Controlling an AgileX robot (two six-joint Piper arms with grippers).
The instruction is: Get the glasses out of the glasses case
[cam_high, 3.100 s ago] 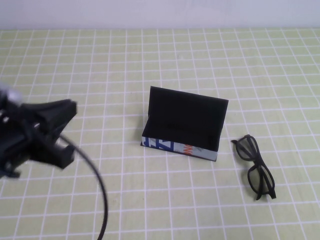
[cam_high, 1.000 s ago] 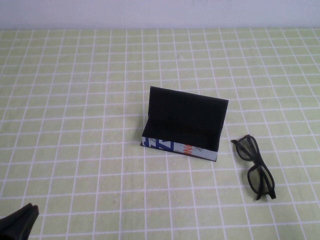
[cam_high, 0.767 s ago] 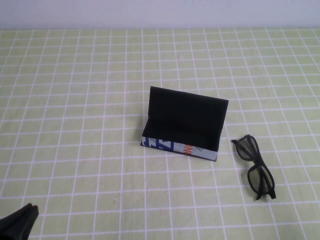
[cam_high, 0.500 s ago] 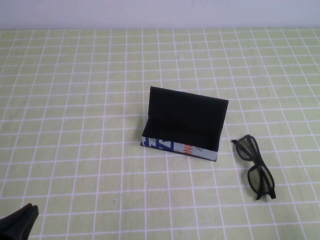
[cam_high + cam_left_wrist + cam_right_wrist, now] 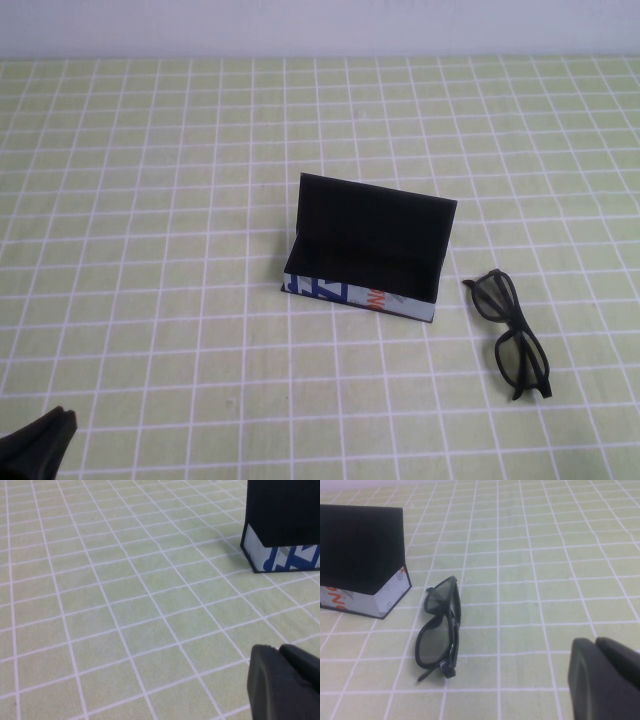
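Observation:
The glasses case stands open in the middle of the table, its black lid upright and its white printed strip facing me. No glasses show inside it. The black glasses lie folded on the cloth just right of the case. My left gripper is shut and empty, pulled back to the near left corner, far from the case. My right gripper is shut and empty, low over the cloth to the near right of the glasses and the case. It is outside the high view.
A green cloth with a white grid covers the whole table. A pale wall runs along the far edge. Nothing else stands on the cloth.
Three seconds ago my left arm was over the left middle of the table. It has drawn back to the near left corner. Over the last second nothing moved.

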